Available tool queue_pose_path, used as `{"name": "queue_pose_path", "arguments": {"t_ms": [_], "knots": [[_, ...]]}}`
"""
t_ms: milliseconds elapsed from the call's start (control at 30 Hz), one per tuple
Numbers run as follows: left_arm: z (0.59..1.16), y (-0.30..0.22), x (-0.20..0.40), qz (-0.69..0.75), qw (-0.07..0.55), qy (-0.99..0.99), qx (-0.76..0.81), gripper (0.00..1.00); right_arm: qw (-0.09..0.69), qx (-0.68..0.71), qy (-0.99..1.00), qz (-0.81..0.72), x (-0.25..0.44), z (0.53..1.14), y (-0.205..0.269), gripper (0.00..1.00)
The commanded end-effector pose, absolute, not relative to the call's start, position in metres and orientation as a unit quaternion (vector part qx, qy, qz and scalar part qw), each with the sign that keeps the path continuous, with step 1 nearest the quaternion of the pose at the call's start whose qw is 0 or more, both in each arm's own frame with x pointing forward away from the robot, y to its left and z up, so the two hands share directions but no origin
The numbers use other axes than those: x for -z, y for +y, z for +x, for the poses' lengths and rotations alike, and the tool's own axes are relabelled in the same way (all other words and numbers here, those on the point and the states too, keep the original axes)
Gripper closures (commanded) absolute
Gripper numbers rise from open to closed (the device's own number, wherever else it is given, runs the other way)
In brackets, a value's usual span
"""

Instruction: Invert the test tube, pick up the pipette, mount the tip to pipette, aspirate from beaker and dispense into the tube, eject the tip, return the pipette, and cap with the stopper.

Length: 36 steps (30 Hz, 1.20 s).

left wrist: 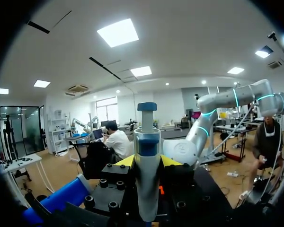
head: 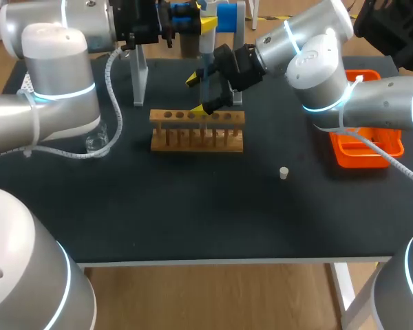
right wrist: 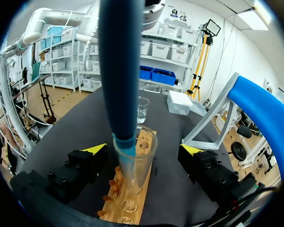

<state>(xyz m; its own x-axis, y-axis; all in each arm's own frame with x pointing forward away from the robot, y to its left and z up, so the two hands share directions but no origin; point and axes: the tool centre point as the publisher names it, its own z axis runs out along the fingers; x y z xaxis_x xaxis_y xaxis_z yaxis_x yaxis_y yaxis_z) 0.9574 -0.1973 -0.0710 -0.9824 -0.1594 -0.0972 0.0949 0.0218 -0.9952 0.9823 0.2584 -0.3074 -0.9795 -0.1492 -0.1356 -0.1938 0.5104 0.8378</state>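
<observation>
test tube [right wrist: 143, 163] upright in rack [right wrist: 132, 208], long axis vertical | pipette [right wrist: 117, 71] directly above it, also vertical, its tip inside the tube mouth | left gripper [left wrist: 147, 161] pinches the pipette | right gripper [right wrist: 144, 149] spread around the tube, not touching | I judge: dispensing; stopper [head: 283, 172] nearer right arm

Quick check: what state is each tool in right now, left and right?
Left tool: closed, holding the pipette.
Right tool: open, straddling the test tube without touching it.
</observation>
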Motion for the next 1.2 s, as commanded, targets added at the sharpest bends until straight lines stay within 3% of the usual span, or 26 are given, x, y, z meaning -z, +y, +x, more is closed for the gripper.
{"name": "queue_pose_path", "arguments": {"t_ms": [33,1200], "knots": [[0.957,-0.198,0.071,-0.024,0.093,0.708,0.699,1.0,0.02,-0.484,0.869,-0.1,0.307,0.985,0.258,0.0],[0.957,-0.198,0.071,-0.024,0.093,0.708,0.699,1.0,0.055,-0.533,0.844,-0.014,0.271,0.996,0.137,0.0]]}}
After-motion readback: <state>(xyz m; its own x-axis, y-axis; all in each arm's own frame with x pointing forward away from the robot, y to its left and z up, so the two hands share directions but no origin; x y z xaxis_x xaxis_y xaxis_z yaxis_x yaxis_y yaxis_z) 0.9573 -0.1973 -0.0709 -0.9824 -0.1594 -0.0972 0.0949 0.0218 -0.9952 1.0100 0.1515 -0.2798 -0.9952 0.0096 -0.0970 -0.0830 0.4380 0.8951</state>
